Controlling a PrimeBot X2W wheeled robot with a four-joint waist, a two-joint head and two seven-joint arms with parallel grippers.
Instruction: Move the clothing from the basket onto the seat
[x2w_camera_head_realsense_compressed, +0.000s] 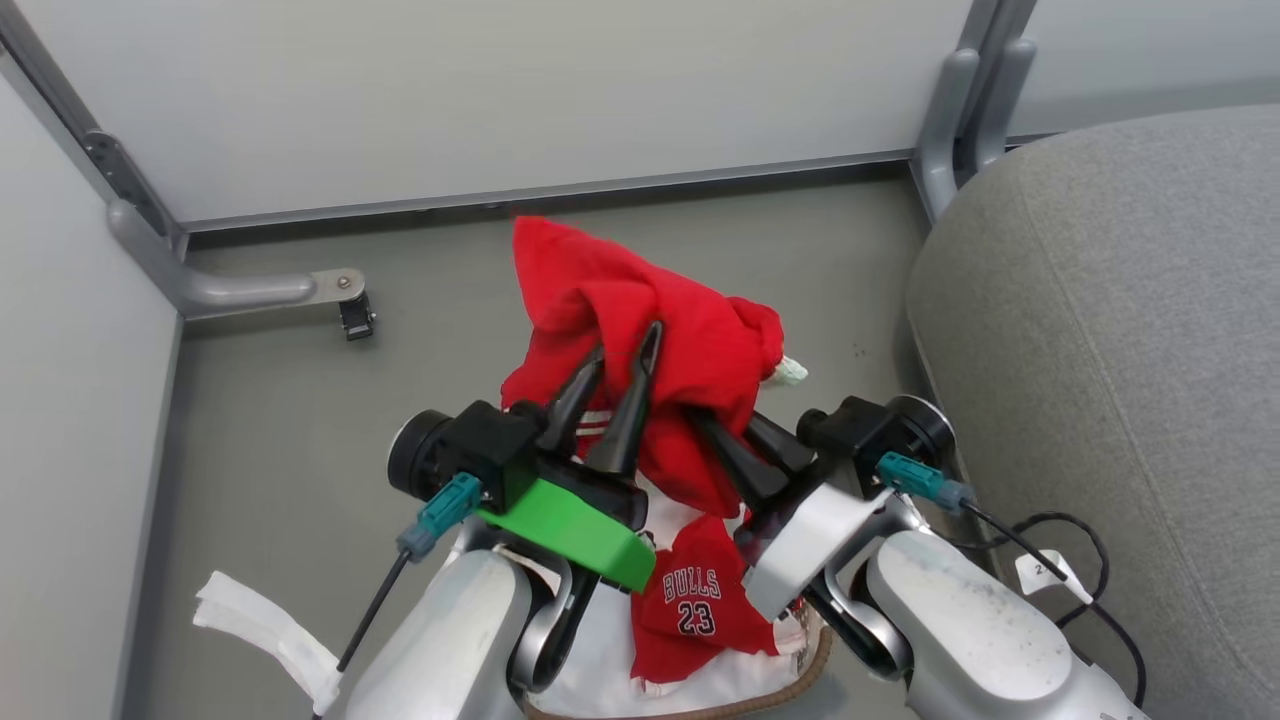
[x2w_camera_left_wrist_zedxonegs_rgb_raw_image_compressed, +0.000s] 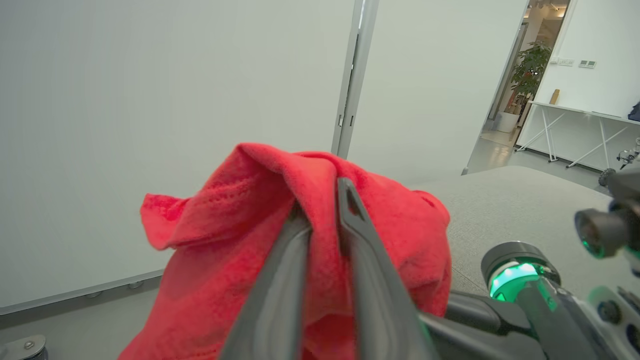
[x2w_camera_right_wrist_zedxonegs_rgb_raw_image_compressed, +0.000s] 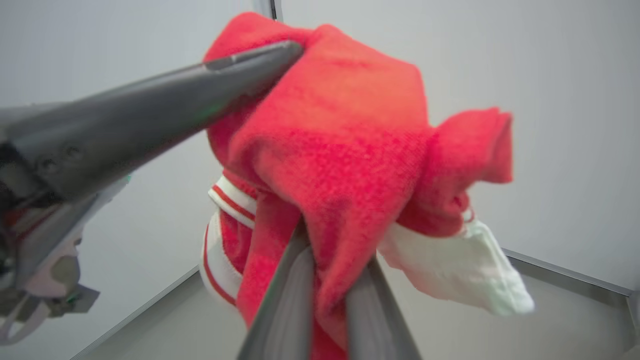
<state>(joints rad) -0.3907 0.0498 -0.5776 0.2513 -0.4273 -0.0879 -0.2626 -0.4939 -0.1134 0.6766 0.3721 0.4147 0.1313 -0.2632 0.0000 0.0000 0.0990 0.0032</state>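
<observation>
Clothing (x2w_camera_head_realsense_compressed: 640, 310), a soft red bundle of a plain top and white-striped sportswear, begins at the bottom centre of the head view. There a separate printed "BULLS 23" piece lies in the oval white plastic basket with the brown woven-look rim (x2w_camera_head_realsense_compressed: 812, 655). Just above, your right gripper (x2w_camera_head_realsense_compressed: 735, 435) is clamped on a fold of the red cloth. Your left gripper (x2w_camera_head_realsense_compressed: 628, 340) has cloth threaded between its narrowly parted fingers; you cannot tell whether it pinches or merely carries the drape. The bulk hangs at mid-frame above the grey floor (x2w_camera_head_realsense_compressed: 280, 420).

Take the lift as made and the carry as next. Swing right to the large grey woven-fabric seat (x2w_camera_head_realsense_compressed: 1100, 350) along the right side. Raise the held cloth clear of the basket rim and the seat's rounded edge. Mind the black cable (x2w_camera_head_realsense_compressed: 1005, 532) at lower right. Open floor lies to the left, and pale wall panels (x2w_camera_head_realsense_compressed: 500, 90) close off the top.
</observation>
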